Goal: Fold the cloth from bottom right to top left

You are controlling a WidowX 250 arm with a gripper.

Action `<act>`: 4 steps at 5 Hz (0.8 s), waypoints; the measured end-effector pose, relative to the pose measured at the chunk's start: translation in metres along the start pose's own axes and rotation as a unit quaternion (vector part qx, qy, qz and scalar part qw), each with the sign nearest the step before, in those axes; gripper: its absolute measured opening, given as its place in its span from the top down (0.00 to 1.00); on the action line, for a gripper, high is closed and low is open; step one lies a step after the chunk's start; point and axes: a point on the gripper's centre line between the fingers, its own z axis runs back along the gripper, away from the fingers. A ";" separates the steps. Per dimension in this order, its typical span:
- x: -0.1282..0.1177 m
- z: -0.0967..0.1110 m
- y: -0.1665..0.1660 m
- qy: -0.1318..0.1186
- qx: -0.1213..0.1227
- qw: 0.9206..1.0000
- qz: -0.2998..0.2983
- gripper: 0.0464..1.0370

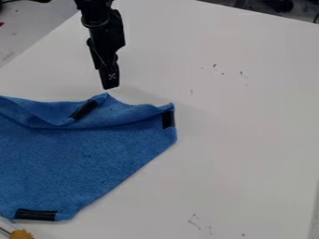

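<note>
The gripper (110, 86) is hanging near the blue cloth's (81, 158) upper edge, whether parted or clenched I cannot tell. Below it, the cloth is spreading leftward, one peak pointing toward it, a long edge slanting from lower left to upper right.

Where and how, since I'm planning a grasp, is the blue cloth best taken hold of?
I'd pinch the blue cloth at the small peak on its upper edge, coming down from above. The peak juts out narrowly beside a black strip, along an edge that looks loose and rumpled, so it should pinch more easily than the broad, flatter middle. The tool hangs close to it.
</note>
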 end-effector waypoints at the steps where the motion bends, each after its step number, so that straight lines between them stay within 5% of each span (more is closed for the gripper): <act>1: -0.002 -0.011 -0.005 0.007 -0.015 1.000 0.003 0.04; 2: -0.018 -0.025 -0.022 0.016 -0.037 0.999 0.019 0.04; 4: -0.032 0.004 -0.024 0.030 -0.008 0.998 0.048 0.04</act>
